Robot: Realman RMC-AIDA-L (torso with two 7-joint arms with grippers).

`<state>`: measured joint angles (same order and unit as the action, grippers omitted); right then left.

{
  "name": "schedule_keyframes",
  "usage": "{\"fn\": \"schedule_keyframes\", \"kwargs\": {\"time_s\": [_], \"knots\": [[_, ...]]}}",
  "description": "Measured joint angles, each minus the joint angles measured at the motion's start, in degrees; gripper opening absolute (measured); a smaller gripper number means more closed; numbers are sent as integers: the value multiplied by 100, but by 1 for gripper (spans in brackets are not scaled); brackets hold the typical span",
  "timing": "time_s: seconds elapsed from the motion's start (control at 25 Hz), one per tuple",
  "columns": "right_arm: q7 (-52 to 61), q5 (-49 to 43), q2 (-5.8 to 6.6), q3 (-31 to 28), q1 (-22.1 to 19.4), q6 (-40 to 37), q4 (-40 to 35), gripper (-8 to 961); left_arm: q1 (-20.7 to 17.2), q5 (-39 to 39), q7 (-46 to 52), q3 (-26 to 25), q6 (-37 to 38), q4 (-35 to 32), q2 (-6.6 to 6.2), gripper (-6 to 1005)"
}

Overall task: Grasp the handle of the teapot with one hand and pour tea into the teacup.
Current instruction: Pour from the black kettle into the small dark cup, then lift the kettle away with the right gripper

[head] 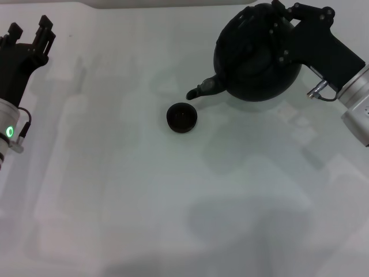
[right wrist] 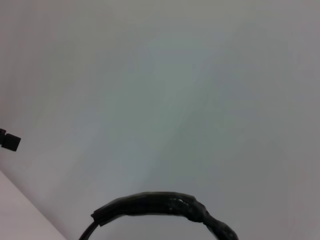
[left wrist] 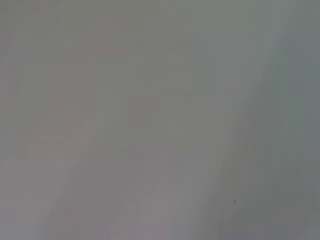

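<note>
1. Head view shows the wide pale tabletop under everything, smooth and faintly greenish white, crossed by soft grey shadows.
2. Largest object on it is the round, squat matte-black teapot, at the far right of the table. Its short curved spout points toward the robot's left and tips a little downward, ending just beside the cup without touching it.
3. Next comes the right arm, black with a silver wrist, reaching in from the right edge. Its right gripper is closed on the thick black arched handle over the pot's top; the right wrist view catches a ribbed, wrapped stretch of that handle (only a dark arc against the pale table).
4. Left gripper sits at the far left edge of the table, well apart from pot and cup, its black fingers spread with a gap between them. A green light glows on that arm's wrist. The left wrist view gives only blank pale surface.
5. Smallest is the tiny round black handleless teacup, standing upright near the table's middle, just below and left of the spout tip. I cannot tell whether any liquid is in it.
</note>
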<state>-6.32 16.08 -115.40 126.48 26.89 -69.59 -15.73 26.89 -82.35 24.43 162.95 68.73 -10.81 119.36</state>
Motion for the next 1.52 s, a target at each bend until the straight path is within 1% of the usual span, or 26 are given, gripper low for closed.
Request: {"fn": "schedule_keyframes", "kwargs": {"time_s": [1.52], "knots": [[-615,-9,-9,96,9,94,-129,128,-28,0,0,0,-5,-6,0,714]]}}
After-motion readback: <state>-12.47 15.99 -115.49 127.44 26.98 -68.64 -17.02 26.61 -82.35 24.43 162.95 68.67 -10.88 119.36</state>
